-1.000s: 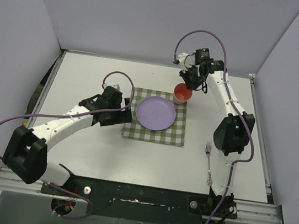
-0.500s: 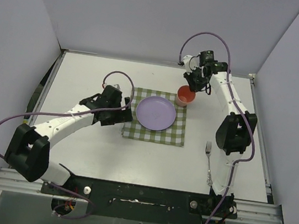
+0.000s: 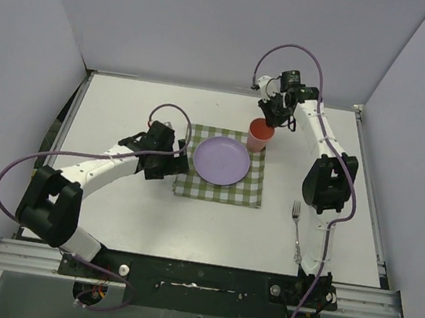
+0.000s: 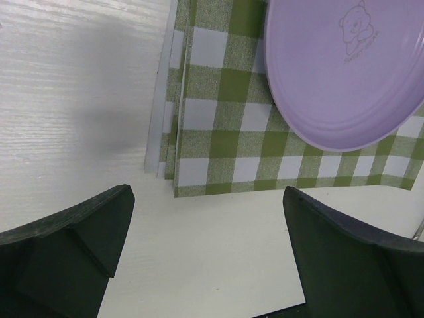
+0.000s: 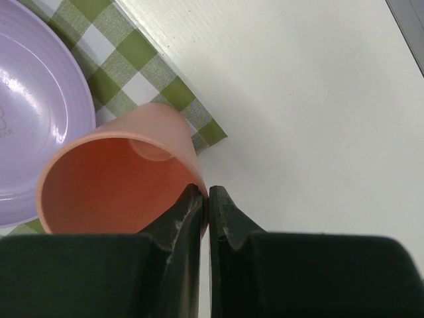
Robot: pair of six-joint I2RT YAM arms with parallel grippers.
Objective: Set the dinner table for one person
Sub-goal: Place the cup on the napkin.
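The white dinner table [image 3: 149, 213] carries a green-and-white checked cloth [image 3: 216, 187] with a purple plate [image 3: 221, 160] on it. My right gripper [image 3: 271, 124] is shut on the rim of an orange cup [image 3: 258, 136] at the cloth's far right corner; in the right wrist view the jaws pinch the cup [image 5: 112, 179] wall, one finger inside. My left gripper [image 3: 171, 161] is open and empty at the cloth's left edge; the left wrist view shows the cloth [image 4: 218, 126] and plate [image 4: 344, 73] ahead. A silver fork [image 3: 297, 230] lies on the table at the right.
Grey walls close off the back and both sides of the table. The metal frame [image 3: 197, 271] with both arm bases runs along the near edge. The right arm's elbow [image 3: 329, 183] hangs above the table just beyond the fork.
My right gripper and the cup shifted slightly left and toward the cloth's far right corner. My left arm's elbow moved a little right; its gripper stayed by the cloth's left edge.
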